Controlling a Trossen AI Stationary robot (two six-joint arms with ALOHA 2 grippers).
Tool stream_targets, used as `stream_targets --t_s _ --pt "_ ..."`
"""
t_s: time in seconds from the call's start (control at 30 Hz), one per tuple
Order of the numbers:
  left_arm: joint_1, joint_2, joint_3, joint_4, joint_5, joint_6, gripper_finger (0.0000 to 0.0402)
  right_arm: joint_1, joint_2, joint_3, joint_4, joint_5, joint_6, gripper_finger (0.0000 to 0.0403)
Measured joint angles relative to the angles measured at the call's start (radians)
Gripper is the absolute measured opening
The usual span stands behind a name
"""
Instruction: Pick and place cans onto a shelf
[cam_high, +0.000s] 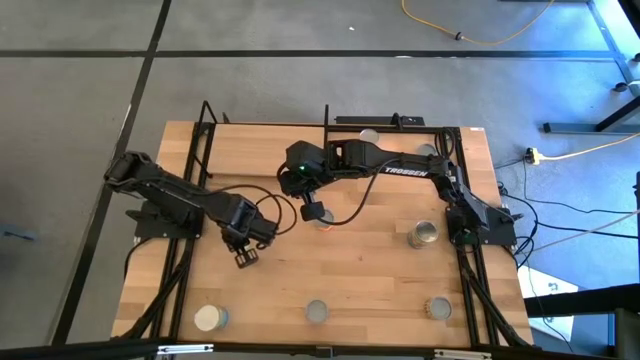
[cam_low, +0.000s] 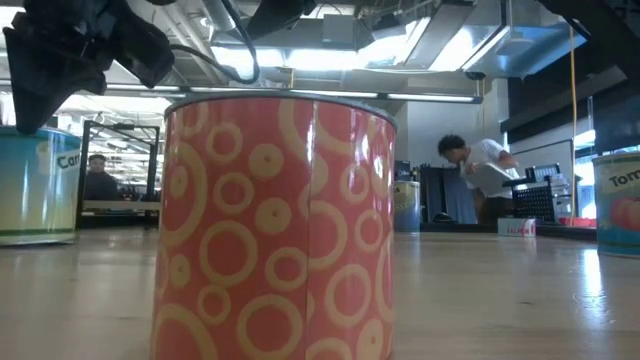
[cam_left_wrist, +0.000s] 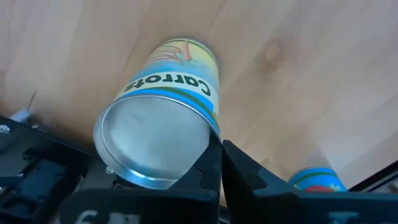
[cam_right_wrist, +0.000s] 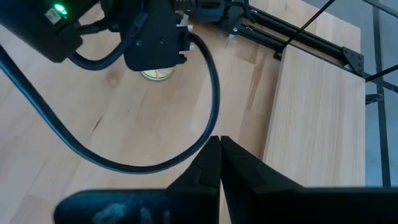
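Blue-and-yellow labelled tin can below my left wrist: "Carrots"
My dark right forearm: "TROSSEN"
Blue-labelled can at table edge: "Tom", cut off

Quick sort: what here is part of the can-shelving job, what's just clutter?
Job:
- cans: one mid-right, three along the near edge, e.g.
- shelf board
- left hand and right hand, both shut, empty

Clutter:
- yellow cable on the floor

Overhead view straight down on table, low view level behind orange can
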Motion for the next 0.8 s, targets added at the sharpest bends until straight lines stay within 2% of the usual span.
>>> stream_targets --t_s 0.23,0.37,0.8 --pt "-0.001 -0.065 0.0 0.001 -0.002 -0.053 0.0 0.0 0.0 0.0 0.0 0.0 0.0 0.001" --pt "-0.001 -0.098 0.0 0.001 -0.05 -0.07 0.0 0.0 0.0 0.0 0.0 0.0 0.0 0.001" --pt "-0.001 -0.043 0.0 0.003 -0.095 0.003 0.0 0.0 0.0 0.0 0.0 0.0 0.0 0.001"
